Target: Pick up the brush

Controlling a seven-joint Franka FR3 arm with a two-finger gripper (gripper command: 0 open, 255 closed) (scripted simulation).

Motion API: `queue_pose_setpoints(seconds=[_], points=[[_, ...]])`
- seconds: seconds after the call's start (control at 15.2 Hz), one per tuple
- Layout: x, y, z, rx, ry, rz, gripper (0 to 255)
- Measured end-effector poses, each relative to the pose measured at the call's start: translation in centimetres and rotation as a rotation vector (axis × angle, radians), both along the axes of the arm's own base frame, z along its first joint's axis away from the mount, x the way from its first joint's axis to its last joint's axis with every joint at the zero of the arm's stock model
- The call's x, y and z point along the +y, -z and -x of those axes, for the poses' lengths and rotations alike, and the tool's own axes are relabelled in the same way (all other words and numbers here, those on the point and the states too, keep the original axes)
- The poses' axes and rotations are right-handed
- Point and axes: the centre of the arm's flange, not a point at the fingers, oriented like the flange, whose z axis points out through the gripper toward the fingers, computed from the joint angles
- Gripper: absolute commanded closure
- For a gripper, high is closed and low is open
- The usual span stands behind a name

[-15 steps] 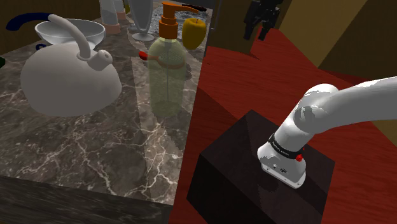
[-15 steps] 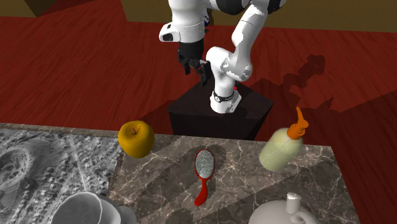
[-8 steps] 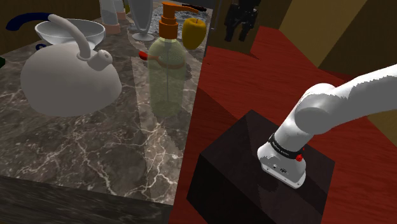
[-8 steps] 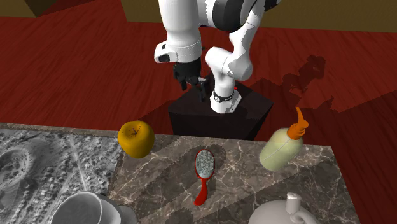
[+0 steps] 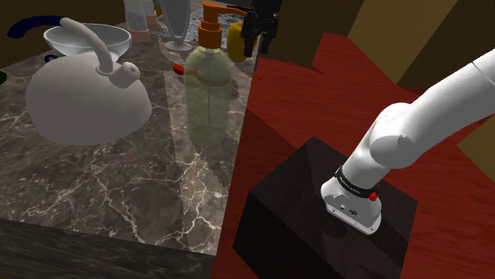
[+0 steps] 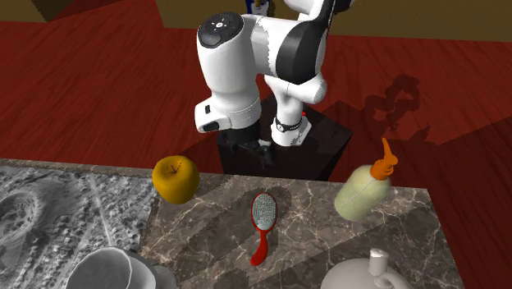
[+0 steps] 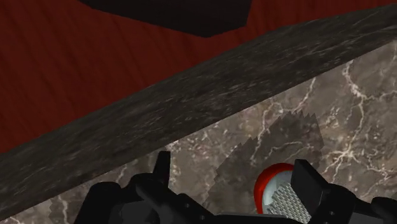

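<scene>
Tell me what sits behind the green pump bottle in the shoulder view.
Behind the translucent green bottle with orange pump lies the red-handled brush; its handle end pokes out, the head is covered. Farther back, a yellow apple.

**Brush flat on the counter, untouched**

The brush (image 6: 262, 223) has an oval head, a red rim around a pale grey bristle pad, and a short red handle. It lies flat on the marble counter (image 6: 328, 238) with its bristles up. The head end is nearer the fingers (image 7: 308, 182) and the handle points away from them. One finger partly hides the head, and neither touches it.
</scene>
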Motion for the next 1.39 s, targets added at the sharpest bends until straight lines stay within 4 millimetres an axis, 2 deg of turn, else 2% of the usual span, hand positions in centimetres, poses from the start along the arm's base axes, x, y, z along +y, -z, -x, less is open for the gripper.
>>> queue_pose_setpoints(seconds=[0.46,0.59,0.66,1.19,1.25,1.39], points=[[7.1,2.3,-6.1,0.004,-0.165,-0.005,0],[9.7,2.7,-7.4,0.006,-0.212,-0.007,0],[10.3,3.0,-7.7,0.006,-0.227,-0.007,0],[10.9,7.1,-7.9,0.007,-0.242,-0.008,0],[11.0,7.2,-7.9,0.007,-0.242,-0.008,255],[11.0,7.3,-7.9,0.005,-0.242,-0.008,255]])
